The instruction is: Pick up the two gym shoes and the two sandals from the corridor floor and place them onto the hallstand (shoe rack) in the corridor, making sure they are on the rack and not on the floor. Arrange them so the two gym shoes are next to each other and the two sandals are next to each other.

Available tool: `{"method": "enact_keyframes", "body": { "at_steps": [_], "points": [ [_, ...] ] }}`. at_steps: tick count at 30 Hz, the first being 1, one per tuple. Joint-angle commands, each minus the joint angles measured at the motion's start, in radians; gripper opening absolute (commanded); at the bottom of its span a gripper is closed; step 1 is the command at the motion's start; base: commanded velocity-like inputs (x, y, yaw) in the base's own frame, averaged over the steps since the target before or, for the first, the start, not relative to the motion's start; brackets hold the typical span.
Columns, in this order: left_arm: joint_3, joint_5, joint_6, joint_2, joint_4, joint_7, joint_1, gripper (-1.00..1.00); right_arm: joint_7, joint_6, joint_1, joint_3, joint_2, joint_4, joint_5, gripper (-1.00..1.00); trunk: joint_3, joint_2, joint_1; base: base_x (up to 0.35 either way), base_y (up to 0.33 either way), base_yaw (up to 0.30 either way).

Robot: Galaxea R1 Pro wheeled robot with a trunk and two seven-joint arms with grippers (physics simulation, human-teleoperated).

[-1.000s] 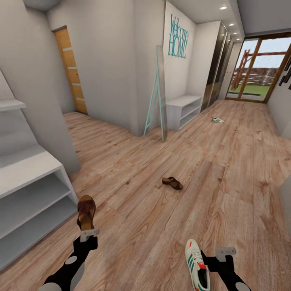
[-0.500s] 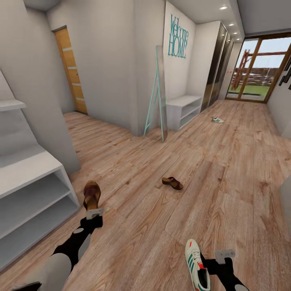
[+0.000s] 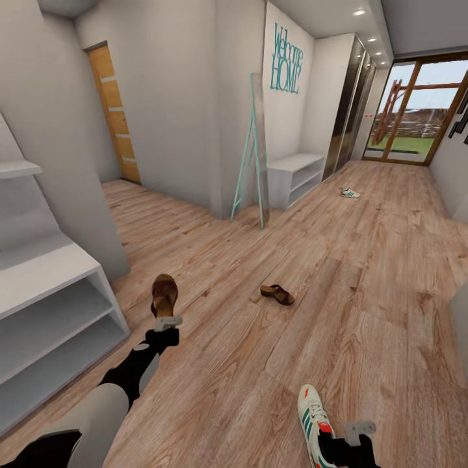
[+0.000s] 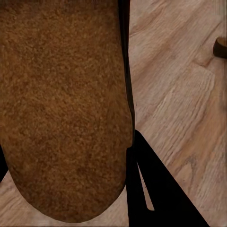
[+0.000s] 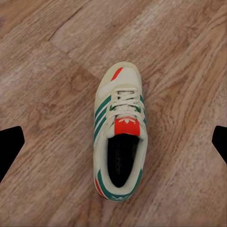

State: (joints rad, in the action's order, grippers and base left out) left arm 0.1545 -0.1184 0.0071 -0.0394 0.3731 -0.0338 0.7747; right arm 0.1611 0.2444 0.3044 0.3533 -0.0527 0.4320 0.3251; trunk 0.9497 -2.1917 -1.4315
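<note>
My left gripper (image 3: 166, 317) is shut on the heel end of a dark brown sandal (image 3: 164, 294), held above the corridor floor (image 3: 364, 286) to the right of the hallstand (image 3: 45, 276). That sandal's brown sole (image 4: 61, 109) is close up in the left wrist view. The other sandal (image 3: 277, 294) lies on the planks mid-corridor. A white gym shoe with green stripes (image 3: 314, 421) lies on the floor just left of my right gripper (image 3: 343, 443), which is open; its fingertips (image 5: 9, 146) stand wide apart on either side of the shoe (image 5: 118, 142). The second gym shoe (image 3: 349, 193) lies far down the corridor.
A teal-framed leaning mirror (image 3: 257, 153) and a plain low white bench (image 3: 296, 174) under teal wall lettering stand along the left wall ahead. An orange door (image 3: 116, 114) is at the back left, and glass doors (image 3: 409, 110) close the far end. A pale edge (image 3: 460, 318) juts in at right.
My left arm has reached forward and to the right, carrying the sandal farther from me. The right gripper has drawn back toward the bottom edge. The gym shoe has not moved.
</note>
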Motion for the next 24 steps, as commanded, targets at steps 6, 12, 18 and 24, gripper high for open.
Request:
{"method": "enact_keyframes", "body": {
  "at_steps": [6, 12, 18, 24],
  "points": [
    [-0.07, -0.01, 0.038, -0.001, 0.044, -0.003, 0.0, -1.0, 0.008, 0.004, 0.001, 0.01, 0.001, -0.004, 0.005, 1.0, 0.001, 0.0, 0.0, 0.0, 0.0, 0.0],
    [-0.083, -0.007, 0.122, -0.002, 0.1, -0.004, 0.0, -1.0, 0.008, 0.003, 0.001, 0.012, 0.0, -0.004, 0.005, 1.0, 0.013, -0.021, -0.011, 0.0, 0.0, 0.0],
    [-0.086, -0.005, 0.161, -0.002, 0.143, -0.006, 0.0, -1.0, 0.008, 0.003, 0.001, 0.015, -0.003, 0.0, 0.004, 1.0, 0.04, -0.063, -0.034, 0.0, 0.0, 0.018],
    [-0.086, -0.004, 0.166, -0.001, 0.146, -0.076, -0.001, -1.0, 0.007, -0.038, 0.004, 0.015, -0.009, 0.151, 0.0, 1.0, 0.068, -0.105, -0.057, 0.0, 0.0, 0.075]
  ]
}}
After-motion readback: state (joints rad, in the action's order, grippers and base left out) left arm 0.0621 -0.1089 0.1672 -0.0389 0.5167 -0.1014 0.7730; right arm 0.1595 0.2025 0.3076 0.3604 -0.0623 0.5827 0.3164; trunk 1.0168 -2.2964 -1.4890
